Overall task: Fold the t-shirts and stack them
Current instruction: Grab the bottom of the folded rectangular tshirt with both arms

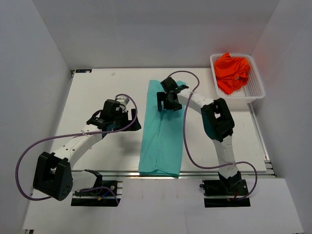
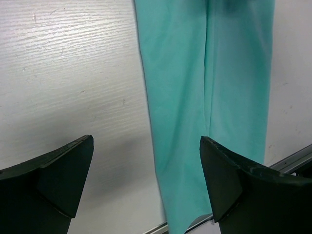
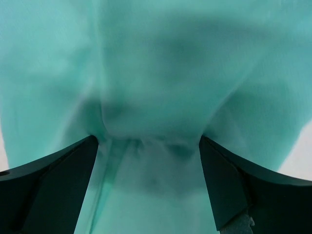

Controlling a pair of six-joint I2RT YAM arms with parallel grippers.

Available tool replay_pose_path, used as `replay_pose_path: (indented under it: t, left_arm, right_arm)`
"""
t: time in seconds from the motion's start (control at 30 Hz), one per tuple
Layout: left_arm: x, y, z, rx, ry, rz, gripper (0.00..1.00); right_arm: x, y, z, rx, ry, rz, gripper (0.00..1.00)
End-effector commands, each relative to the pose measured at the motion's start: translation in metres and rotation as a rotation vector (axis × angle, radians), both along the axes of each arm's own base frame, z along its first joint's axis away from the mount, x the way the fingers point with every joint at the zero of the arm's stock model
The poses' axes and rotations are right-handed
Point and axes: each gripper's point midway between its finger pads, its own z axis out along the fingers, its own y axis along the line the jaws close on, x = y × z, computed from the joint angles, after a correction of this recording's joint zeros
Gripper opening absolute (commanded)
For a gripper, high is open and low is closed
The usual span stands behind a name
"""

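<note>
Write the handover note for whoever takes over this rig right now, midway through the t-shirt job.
Left pincer: open, empty, above the white table beside the teal soft fabric t-shirt.
Right pincer: open, low over that shirt's far part, cloth bunched between its jaws, not gripped.
Teal shirt: long narrow strip mid-table, near end at the front edge.
Orange-red fabric t-shirt: crumpled in the white perforated plastic basket, far right.
Done: teal folded lengthwise. Left: fold it shorter, fold the orange one, stack both.
</note>
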Motion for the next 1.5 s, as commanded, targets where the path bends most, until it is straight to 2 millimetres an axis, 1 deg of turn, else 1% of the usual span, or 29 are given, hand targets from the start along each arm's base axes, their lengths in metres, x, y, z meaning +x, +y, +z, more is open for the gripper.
replay_pose_path:
  t: [0.0,0.1,0.17,0.2,0.23,0.27,0.3,0.33,0.4,0.43,0.5,0.57,0.6,0.67,0.7,0.77,0.83,0.87,0.9,0.97,1.0,1.03,1.1,1.13,1.2,1.23,1.37,1.43,1.47]
  left_arm:
    - [0.005,0.002,-0.002,0.018,-0.002,0.009,1.0]
    - [0.01,0.0,0.003,0.02,-0.019,0.001,1.0]
    - [0.012,0.0,0.0,0.013,-0.011,0.0,1.0]
    - [0.013,-0.002,-0.004,0.01,0.002,-0.007,1.0]
    - [0.015,-0.003,-0.004,0.009,0.002,-0.007,1.0]
    - [0.02,-0.005,-0.001,0.007,-0.004,-0.007,1.0]
    - [0.02,-0.004,-0.002,0.021,0.009,-0.016,1.0]
    - [0.026,-0.005,0.0,0.03,0.012,-0.01,1.0]
    - [0.025,-0.012,0.004,0.035,0.004,-0.051,1.0]
    - [0.025,-0.016,-0.002,0.024,0.022,-0.067,1.0]
    - [0.02,-0.024,-0.004,-0.011,0.035,-0.113,1.0]
    - [0.013,-0.03,-0.009,-0.027,0.06,-0.144,1.0]
    - [0.006,-0.033,-0.013,-0.046,0.077,-0.165,1.0]
    - [-0.006,-0.038,-0.023,-0.064,0.095,-0.218,1.0]
    - [-0.013,-0.041,-0.026,-0.071,0.11,-0.24,1.0]
    - [-0.026,-0.051,-0.029,-0.083,0.121,-0.294,1.0]
    - [-0.039,-0.054,-0.038,-0.081,0.147,-0.323,1.0]
    - [-0.047,-0.062,-0.04,-0.093,0.155,-0.349,1.0]
    - [-0.057,-0.062,-0.048,-0.084,0.178,-0.362,1.0]
    - [-0.07,-0.065,-0.058,-0.058,0.211,-0.369,1.0]
    - [-0.072,-0.067,-0.059,-0.047,0.207,-0.377,1.0]
    - [-0.075,-0.069,-0.064,-0.037,0.226,-0.373,1.0]
    - [-0.085,-0.075,-0.069,-0.029,0.235,-0.407,1.0]
    - [-0.086,-0.078,-0.071,-0.029,0.234,-0.418,1.0]
    - [-0.087,-0.078,-0.076,-0.006,0.239,-0.416,0.98]
    - [-0.089,-0.077,-0.084,0.015,0.254,-0.415,0.93]
    - [-0.085,-0.071,-0.096,0.088,0.261,-0.401,0.83]
    - [-0.085,-0.072,-0.1,0.102,0.266,-0.404,0.81]
    - [-0.086,-0.071,-0.106,0.112,0.285,-0.403,0.74]
  right_arm:
    - [0.019,-0.005,-0.019,-0.023,0.02,-0.047,0.9]
    - [0.039,-0.008,-0.031,-0.023,0.021,-0.057,0.9]
    - [0.06,-0.004,-0.027,-0.009,-0.017,-0.059,0.9]
    - [0.069,-0.009,-0.037,-0.017,-0.013,-0.075,0.9]
    - [0.095,0.003,-0.011,0.026,-0.091,-0.072,0.9]
    - [0.099,0.009,-0.028,0.043,-0.07,-0.041,0.9]
    - [0.108,0.012,-0.024,0.056,-0.092,-0.017,0.9]
    - [0.127,0.03,0.007,0.126,-0.165,0.01,0.9]
    - [0.136,0.042,0.023,0.185,-0.212,0.052,0.9]
    - [0.135,0.042,0.017,0.187,-0.218,0.061,0.9]
    - [0.134,0.054,0.071,0.265,-0.308,0.11,0.9]
    - [0.118,0.047,0.081,0.273,-0.31,0.115,0.9]
    - [0.112,0.047,0.134,0.317,-0.397,0.129,0.9]
    - [0.081,0.034,0.115,0.328,-0.323,0.121,0.9]
    - [0.074,0.032,0.14,0.356,-0.357,0.125,0.9]
    - [0.062,0.028,0.146,0.372,-0.351,0.123,0.9]
    - [0.033,0.015,0.147,0.379,-0.319,0.105,0.9]
    - [0.023,0.011,0.161,0.403,-0.336,0.105,0.9]
    - [-0.002,-0.001,0.121,0.371,-0.24,0.098,0.9]
    - [-0.021,-0.01,0.14,0.404,-0.267,0.104,0.9]
    - [-0.046,-0.021,0.106,0.369,-0.19,0.101,0.9]
    - [-0.058,-0.027,0.124,0.385,-0.219,0.103,0.9]
    - [-0.09,-0.043,0.089,0.358,-0.13,0.088,0.9]
    - [-0.1,-0.047,0.102,0.381,-0.153,0.084,0.9]
    - [-0.129,-0.054,0.077,0.389,-0.076,0.091,0.9]
    - [-0.135,-0.055,0.084,0.407,-0.093,0.109,0.9]
    - [-0.185,-0.065,0.052,0.413,0.056,0.142,0.9]
    - [-0.198,-0.071,0.042,0.397,0.101,0.135,0.9]
    - [-0.205,-0.071,0.035,0.401,0.136,0.153,0.9]
